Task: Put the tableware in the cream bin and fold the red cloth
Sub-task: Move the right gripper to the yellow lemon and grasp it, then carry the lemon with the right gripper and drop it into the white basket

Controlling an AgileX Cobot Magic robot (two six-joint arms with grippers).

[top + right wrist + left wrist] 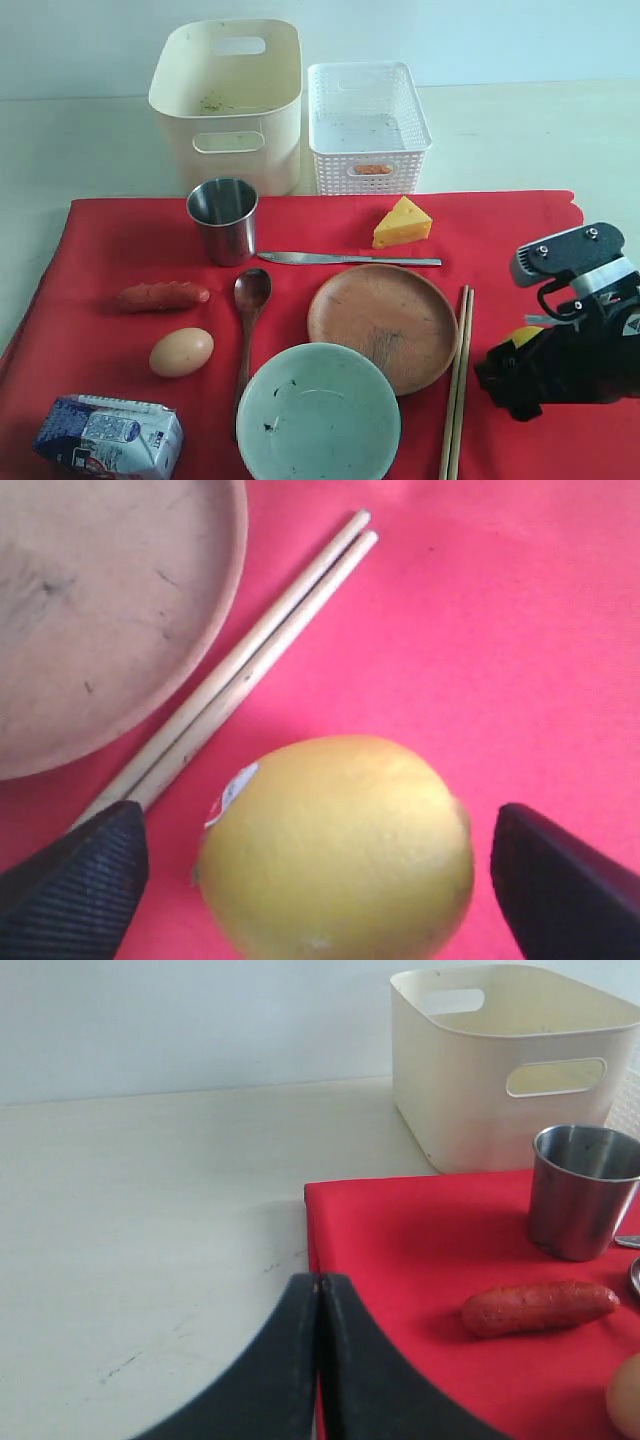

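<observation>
On the red cloth (520, 230) lie the steel cup (223, 218), silver knife (345, 259), dark wooden spoon (248, 318), brown wooden plate (382, 324), pale green bowl (318, 414) and chopsticks (458, 395). The cream bin (230, 100) stands behind the cloth. My right gripper (320, 880) is open low over the cloth's right side, its fingers on either side of a lemon (335, 845) without touching it. The plate (100, 610) and chopsticks (240, 670) lie just beyond. My left gripper (320, 1290) is shut and empty over the cloth's left edge (312, 1230), out of the exterior view.
A white lattice basket (366, 125) stands right of the cream bin. Food items on the cloth: cheese (402, 222), sausage (162, 296), egg (181, 352), milk carton (108, 438). Pale tabletop (150, 1220) extends left of the cloth. The cup (582, 1190) and sausage (538, 1307) lie ahead of the left gripper.
</observation>
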